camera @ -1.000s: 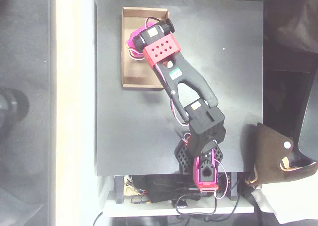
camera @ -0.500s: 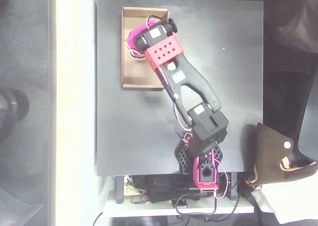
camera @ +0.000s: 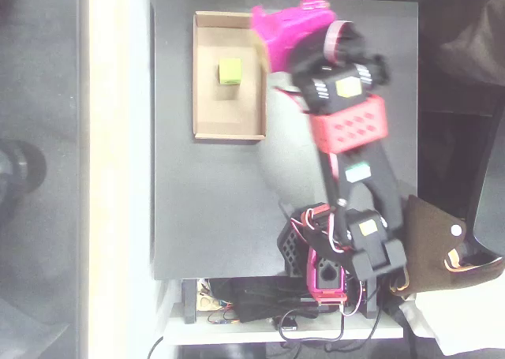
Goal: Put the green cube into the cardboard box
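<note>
On the black table [camera: 221,217], overhead view, items are listed by size. Table: dark square top, its left edge against a pale strip of floor, with wide bare surface below the box and across the middle. Arm [camera: 355,162]: black and red links rising from a base at the table's lower edge, reaching up the right half. Cardboard box [camera: 203,75]: shallow tan tray, long side vertical, near the table's upper left corner, close to the left and top edges. Gripper [camera: 284,29]: magenta, blurred, just right of the box's upper right corner and outside its walls; whether the jaws are spread or closed cannot be told. Green cube [camera: 230,70]: lime, resting on the box floor in the upper half, left of the gripper and apart from it.
</note>
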Robot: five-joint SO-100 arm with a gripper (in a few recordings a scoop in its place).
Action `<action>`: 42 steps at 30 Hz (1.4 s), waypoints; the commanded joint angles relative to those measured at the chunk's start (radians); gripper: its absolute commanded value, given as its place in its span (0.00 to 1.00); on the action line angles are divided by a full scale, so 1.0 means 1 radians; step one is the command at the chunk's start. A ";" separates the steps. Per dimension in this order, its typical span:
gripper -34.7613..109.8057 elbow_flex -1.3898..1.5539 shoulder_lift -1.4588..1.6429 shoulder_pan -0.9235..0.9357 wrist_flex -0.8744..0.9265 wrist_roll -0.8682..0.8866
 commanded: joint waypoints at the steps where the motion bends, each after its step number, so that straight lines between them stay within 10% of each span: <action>1: 0.46 -0.009 0.144 0.061 -0.002 0.109; 22: 0.25 0.058 0.399 0.407 0.014 0.109; 42: 0.25 1.266 1.181 0.405 -0.005 0.106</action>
